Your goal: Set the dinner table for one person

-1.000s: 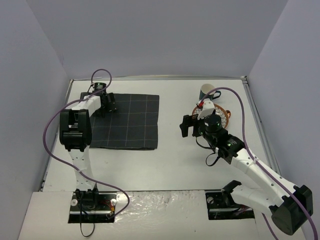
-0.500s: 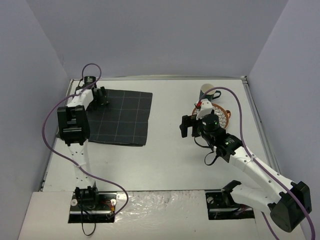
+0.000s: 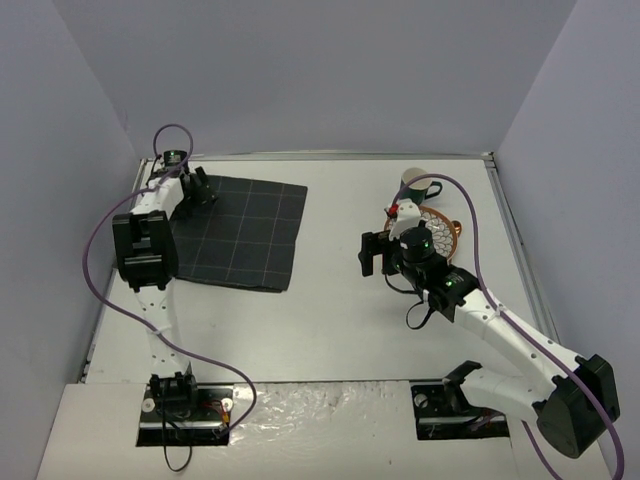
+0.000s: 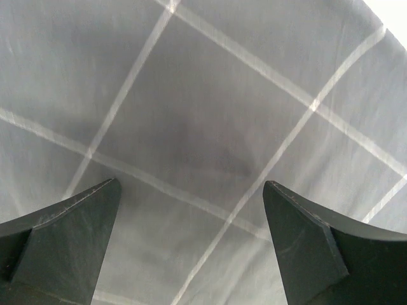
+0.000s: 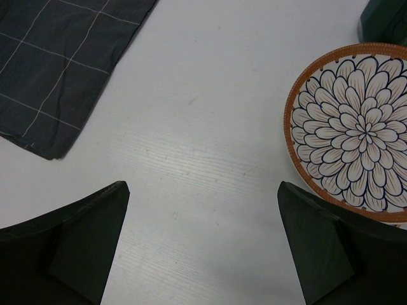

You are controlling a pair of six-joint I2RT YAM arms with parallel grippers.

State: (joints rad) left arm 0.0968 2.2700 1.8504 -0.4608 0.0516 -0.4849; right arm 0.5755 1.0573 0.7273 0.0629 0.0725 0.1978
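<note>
The dinner table (image 3: 340,330) is a white top with a thin metal rim. A dark grey checked mat (image 3: 235,232) lies flat at its far left. My left gripper (image 3: 197,188) hovers open over the mat's far-left corner. In the left wrist view the cloth (image 4: 210,108) fills the frame below my left gripper (image 4: 191,184), with nothing between the fingers. My right gripper (image 3: 378,252) is open above bare table (image 5: 203,127), left of a flower-patterned plate (image 5: 356,127) with an orange rim. A dark green mug (image 3: 415,183) stands behind the plate (image 3: 447,228).
In the right wrist view my right gripper (image 5: 203,184) has the mat's near corner (image 5: 57,57) at upper left and the mug's base (image 5: 385,19) at upper right. Grey walls close in the table on the left, right and far sides.
The mat has slid left and slightly away along with my left gripper, and now lies a little skewed. My right gripper has sunk slightly.
</note>
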